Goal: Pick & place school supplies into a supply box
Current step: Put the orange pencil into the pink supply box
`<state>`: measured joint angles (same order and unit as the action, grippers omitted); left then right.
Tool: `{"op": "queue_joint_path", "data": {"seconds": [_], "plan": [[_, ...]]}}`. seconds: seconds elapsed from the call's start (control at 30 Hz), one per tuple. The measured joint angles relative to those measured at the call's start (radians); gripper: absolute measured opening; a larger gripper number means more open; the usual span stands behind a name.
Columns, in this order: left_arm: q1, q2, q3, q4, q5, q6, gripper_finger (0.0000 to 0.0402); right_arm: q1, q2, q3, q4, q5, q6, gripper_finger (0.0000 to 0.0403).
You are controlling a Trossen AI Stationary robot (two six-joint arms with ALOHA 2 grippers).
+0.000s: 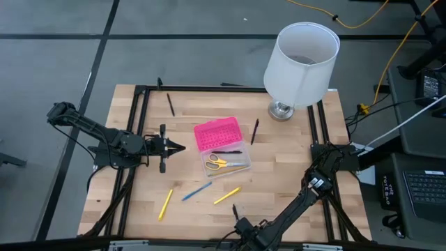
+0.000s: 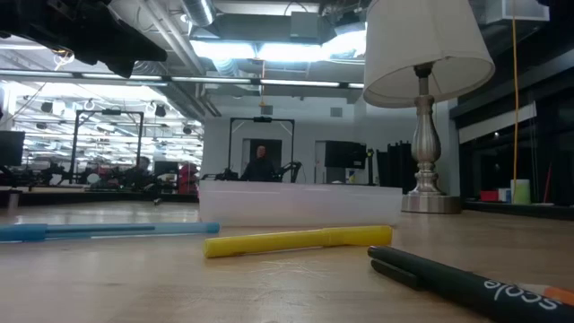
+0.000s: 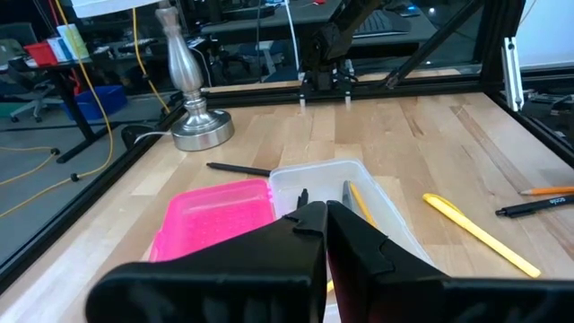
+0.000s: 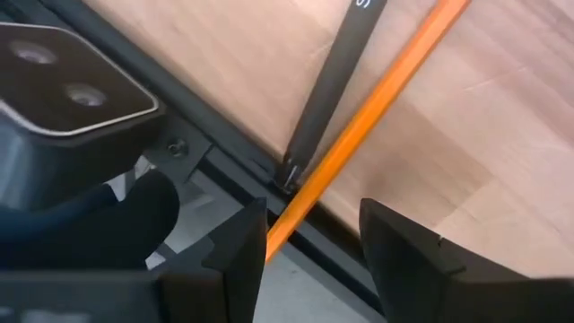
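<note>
orange pencil (image 4: pixel 377 90): I'm straddling it with my right gripper (image 4: pixel 309 247), fingers part open, one each side, nothing clamped yet. It's lying at the near table edge with its tip overhanging the black frame bar (image 4: pixel 224 135).
black pen (image 4: pixel 332 81): touching or just beside the orange pencil, the two crossing near the edge. Risk: I'm closing and catching both, or nudging the pen off the wood.
edge risk: the pencil is sitting half over the bar, so an off-centre squeeze is likely pivoting it and dropping it off the table. Thin round shaft, so I'm judging it prone to rolling out of the pads.
supply box (image 1: pixel 224 162): sitting mid-table, open, pink lid (image 1: pixel 217 134) folded back toward the lamp. Yellow-handled scissors (image 1: pixel 217 162) and a couple of thin pens are already lying inside.
loose supplies: yellow pen (image 1: pixel 165 204), blue pen (image 1: pixel 196 192) and another yellow pen (image 1: pixel 227 195) are lying on the wood between the box and the near edge; two dark pens (image 1: pixel 170 104) (image 1: pixel 255 131) farther back.
left gripper (image 1: pixel 178 147): I'm holding it pressed together, empty, just beside the box on its left. Risk: it's crowding the drop zone when I'm carrying the pencil in.
lamp (image 1: pixel 300 66): standing at the far right corner, well apart from the box; low risk.
</note>
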<state>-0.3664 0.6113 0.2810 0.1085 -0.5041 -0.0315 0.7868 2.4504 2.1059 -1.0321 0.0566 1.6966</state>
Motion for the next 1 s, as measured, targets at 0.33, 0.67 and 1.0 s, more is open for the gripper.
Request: {"op": "queue_joint_path", "data": {"seconds": [0.33, 0.67, 1.0], "plan": [[0.0, 0.0, 0.0, 0.0, 0.0, 0.0, 0.0006, -0.002, 0.03, 0.005, -0.002, -0.064, 0.0, 0.0181], [0.0, 0.0, 0.0, 0.0, 0.0, 0.0, 0.0006, -0.007, 0.034, 0.003, -0.006, -0.078, 0.001, 0.0157], [0.0, 0.0, 0.0, 0.0, 0.0, 0.0, 0.0006, -0.006, 0.034, 0.0, 0.026, -0.079, 0.002, 0.0074]]}}
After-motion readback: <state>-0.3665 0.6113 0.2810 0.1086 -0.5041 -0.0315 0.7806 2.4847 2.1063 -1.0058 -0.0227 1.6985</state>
